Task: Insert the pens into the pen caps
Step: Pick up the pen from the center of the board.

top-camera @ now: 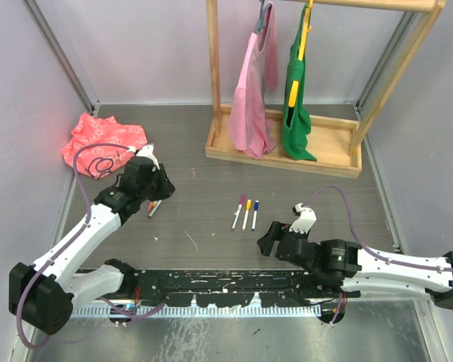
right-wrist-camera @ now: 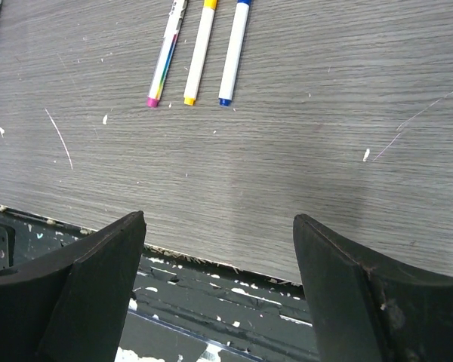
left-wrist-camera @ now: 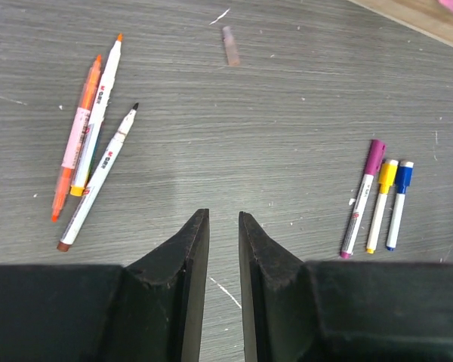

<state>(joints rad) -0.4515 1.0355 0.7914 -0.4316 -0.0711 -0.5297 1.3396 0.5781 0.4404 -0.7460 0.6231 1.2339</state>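
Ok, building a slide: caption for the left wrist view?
Left hand, empty, between three loose pens and three capped pens.

The worktop (top-camera: 211, 226) is grey wood-grain, three pens (left-wrist-camera: 379, 207) are white with magenta, yellow and blue caps (left-wrist-camera: 389, 173), and the crumpled cloth (top-camera: 102, 143) is pinkish-red with white looping lines.

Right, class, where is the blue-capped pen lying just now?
In the top view, the blue-capped pen lies near the middle of the table, rightmost in a row of three, beside the yellow-capped pen and in front of the wooden clothes rack.
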